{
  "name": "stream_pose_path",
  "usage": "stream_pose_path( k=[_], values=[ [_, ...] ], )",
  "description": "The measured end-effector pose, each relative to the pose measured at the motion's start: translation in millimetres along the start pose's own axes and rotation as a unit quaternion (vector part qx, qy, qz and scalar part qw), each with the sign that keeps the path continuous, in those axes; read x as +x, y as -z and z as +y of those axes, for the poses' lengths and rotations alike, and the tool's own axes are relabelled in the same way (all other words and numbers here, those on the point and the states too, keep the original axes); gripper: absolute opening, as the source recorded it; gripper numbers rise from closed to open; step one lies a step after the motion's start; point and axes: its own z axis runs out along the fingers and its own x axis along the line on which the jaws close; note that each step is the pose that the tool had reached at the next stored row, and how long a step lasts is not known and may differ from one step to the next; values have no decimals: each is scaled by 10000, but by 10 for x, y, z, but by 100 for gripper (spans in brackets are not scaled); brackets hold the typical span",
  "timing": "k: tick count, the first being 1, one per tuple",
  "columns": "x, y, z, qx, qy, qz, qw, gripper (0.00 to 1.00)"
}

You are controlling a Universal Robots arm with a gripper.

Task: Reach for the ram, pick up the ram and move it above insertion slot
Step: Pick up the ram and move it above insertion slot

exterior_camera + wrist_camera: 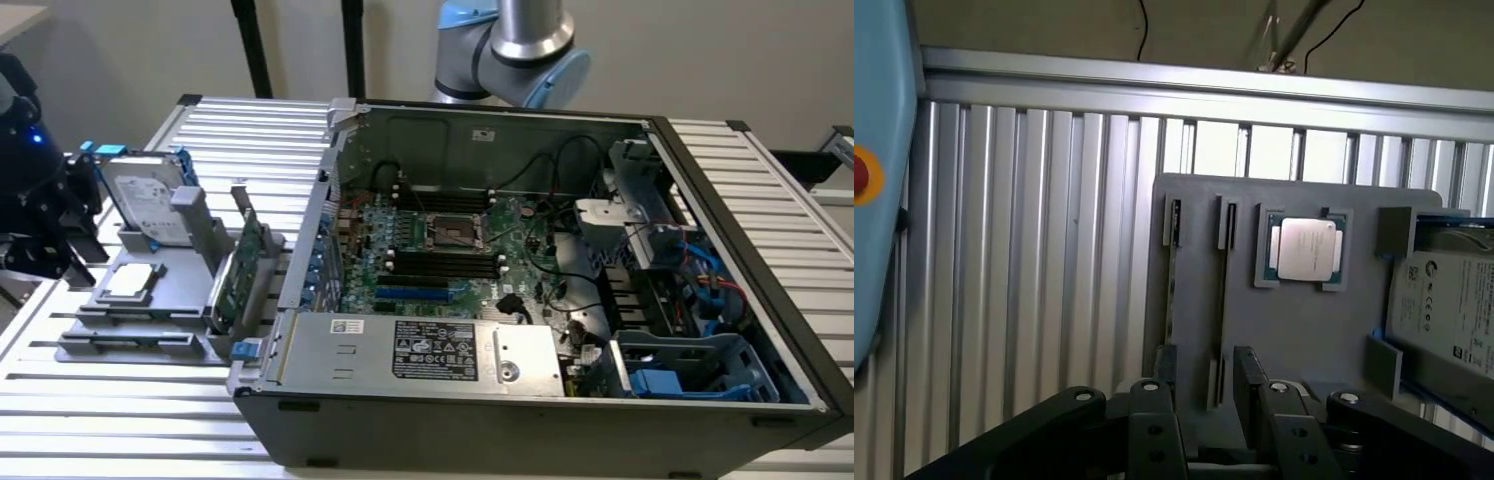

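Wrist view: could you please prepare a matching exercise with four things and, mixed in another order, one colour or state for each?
Things:
1. processor
2. hard drive
3. gripper
4. table

Descriptions:
a. ribbed silver slats
b. blue side rails
c. black, open, holding nothing
d. lying flat in a square recess of the grey holder

Pairs: 1-d, 2-b, 3-c, 4-a.

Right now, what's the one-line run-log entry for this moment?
phase: reach | gripper: open, over holder | ram: on edge in holder slot, not held
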Motion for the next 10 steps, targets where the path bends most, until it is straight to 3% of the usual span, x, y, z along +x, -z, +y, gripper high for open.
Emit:
stream_pose_path(
  k=[10],
  values=[
    [4, -183, 6, -1, 16, 0, 10000, 36]
  ],
)
